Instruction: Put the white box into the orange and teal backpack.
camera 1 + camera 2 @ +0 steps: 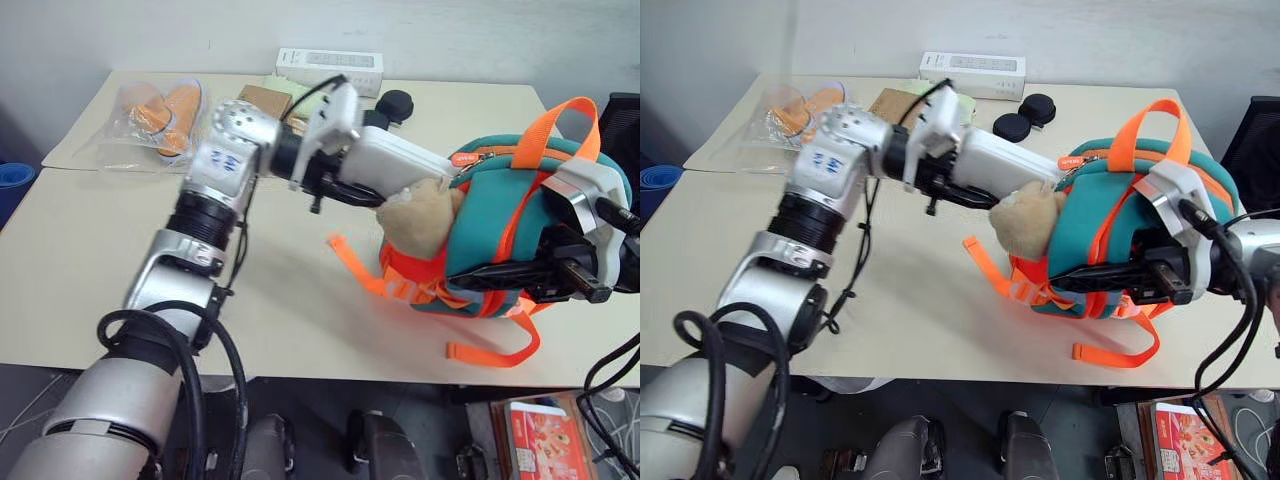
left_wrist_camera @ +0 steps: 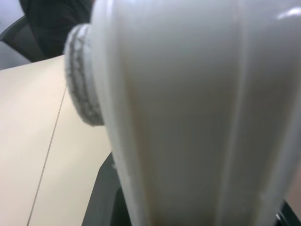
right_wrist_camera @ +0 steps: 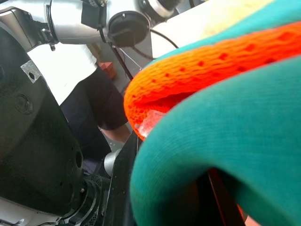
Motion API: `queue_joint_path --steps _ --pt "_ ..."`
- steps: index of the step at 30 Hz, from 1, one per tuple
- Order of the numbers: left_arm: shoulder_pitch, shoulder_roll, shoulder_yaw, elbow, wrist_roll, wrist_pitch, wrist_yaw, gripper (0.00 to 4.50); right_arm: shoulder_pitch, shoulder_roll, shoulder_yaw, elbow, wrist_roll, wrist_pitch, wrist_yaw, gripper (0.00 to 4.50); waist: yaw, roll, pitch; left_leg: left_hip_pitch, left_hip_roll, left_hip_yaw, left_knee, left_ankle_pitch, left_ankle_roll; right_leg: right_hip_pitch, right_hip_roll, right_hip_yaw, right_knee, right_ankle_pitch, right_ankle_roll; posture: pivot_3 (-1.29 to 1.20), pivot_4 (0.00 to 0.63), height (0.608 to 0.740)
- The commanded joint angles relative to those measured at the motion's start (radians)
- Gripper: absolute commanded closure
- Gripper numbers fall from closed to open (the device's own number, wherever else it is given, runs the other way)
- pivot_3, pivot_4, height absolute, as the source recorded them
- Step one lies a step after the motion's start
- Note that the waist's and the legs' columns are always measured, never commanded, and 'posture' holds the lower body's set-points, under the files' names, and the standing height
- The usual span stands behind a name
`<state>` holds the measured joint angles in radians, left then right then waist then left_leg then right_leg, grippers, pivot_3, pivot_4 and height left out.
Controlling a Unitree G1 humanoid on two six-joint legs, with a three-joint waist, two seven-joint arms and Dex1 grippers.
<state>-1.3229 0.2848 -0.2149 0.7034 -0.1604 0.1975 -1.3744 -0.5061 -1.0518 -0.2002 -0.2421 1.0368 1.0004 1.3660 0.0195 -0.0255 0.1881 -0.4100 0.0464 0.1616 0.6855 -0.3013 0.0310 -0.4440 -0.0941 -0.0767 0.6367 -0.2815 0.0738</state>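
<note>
Left hand (image 1: 345,190) clamped on white box (image 1: 395,160), held above table (image 1: 90,270), far end at backpack (image 1: 500,230) top opening. Right hand (image 1: 500,275) clamped on backpack near table's right edge.

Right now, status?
Left gripper shut on white box. Right gripper shut on backpack. Box at opening; plush toy close below.

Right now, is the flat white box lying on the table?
No, the left claw holds the flat white box in the air beside the orange and teal backpack.
</note>
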Motion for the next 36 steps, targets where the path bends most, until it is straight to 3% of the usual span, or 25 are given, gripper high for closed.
queue_joint_path --steps 1,6,10,14,18,23,28,32,36 --pt "-0.050 -0.013 0.016 -0.033 -0.028 0.006 -0.045 3.14 0.006 -0.002 -0.014 -0.024 0.000 -0.016 -0.004 4.47 -0.009 0.000 0.000 0.000 0.001 0.000 0.000 0.000 0.000 0.000 0.000 0.000 0.000 0.000 0.000 0.00 0.150 0.740" --pt "-0.086 -0.070 0.016 0.039 -0.001 -0.014 0.003 3.14 -0.006 0.024 -0.026 -0.038 0.014 -0.016 -0.043 4.47 -0.013 0.000 0.000 0.000 0.001 0.000 -0.001 0.000 -0.001 0.000 0.001 0.000 0.000 0.000 0.000 0.00 0.150 0.740" --pt "0.011 -0.193 0.020 -0.024 -0.012 0.039 0.134 3.14 -0.006 0.119 -0.033 -0.079 -0.042 -0.091 -0.186 4.47 -0.014 0.000 0.000 0.001 0.000 0.000 -0.001 0.000 -0.001 0.000 0.000 0.000 0.000 0.000 0.000 0.00 0.150 0.740" --pt "0.091 -0.295 0.008 -0.048 0.015 0.072 0.247 3.14 0.045 0.149 -0.067 -0.138 -0.008 -0.085 -0.242 4.47 -0.011 0.000 0.000 0.000 0.000 -0.001 0.000 0.001 0.000 0.000 -0.001 0.000 0.001 0.000 0.000 0.00 0.150 0.740" --pt "0.100 -0.312 0.012 0.004 0.060 0.073 0.352 3.14 0.101 0.143 -0.083 -0.180 0.009 -0.087 -0.257 4.47 -0.004 0.000 0.000 0.001 0.000 -0.001 0.000 0.001 0.000 0.000 -0.001 0.000 0.001 0.000 0.000 0.00 0.150 0.740" --pt "0.110 -0.173 0.064 -0.116 -0.011 0.169 0.237 1.58 0.148 0.138 -0.101 -0.194 0.028 -0.088 -0.270 4.50 -0.017 0.000 0.000 0.001 0.000 -0.001 0.000 0.001 0.000 0.000 -0.001 0.000 0.001 0.000 0.000 0.00 0.150 0.740" --pt "0.200 0.016 0.158 -0.396 -0.161 0.383 0.157 0.14 0.140 0.150 -0.092 -0.207 0.034 -0.098 -0.305 4.50 -0.028 0.001 0.000 0.003 0.002 -0.001 -0.003 0.003 -0.003 0.000 0.000 0.001 0.003 0.000 -0.001 0.00 0.150 0.740" --pt "0.284 0.185 0.246 -0.594 -0.298 0.571 0.124 0.03 0.146 0.149 -0.092 -0.205 0.034 -0.100 -0.311 4.50 -0.024 0.001 0.000 0.003 0.002 -0.001 -0.002 0.003 -0.004 0.000 0.000 0.001 0.006 -0.001 -0.001 0.00 0.150 0.740" --pt "0.299 0.249 0.289 -0.738 -0.419 0.693 0.146 0.03 0.166 0.142 -0.096 -0.205 0.033 -0.099 -0.305 4.50 -0.012 0.001 0.000 0.002 0.000 -0.003 -0.001 0.003 -0.004 0.001 0.000 0.000 0.006 -0.001 -0.001 0.00 0.150 0.740"
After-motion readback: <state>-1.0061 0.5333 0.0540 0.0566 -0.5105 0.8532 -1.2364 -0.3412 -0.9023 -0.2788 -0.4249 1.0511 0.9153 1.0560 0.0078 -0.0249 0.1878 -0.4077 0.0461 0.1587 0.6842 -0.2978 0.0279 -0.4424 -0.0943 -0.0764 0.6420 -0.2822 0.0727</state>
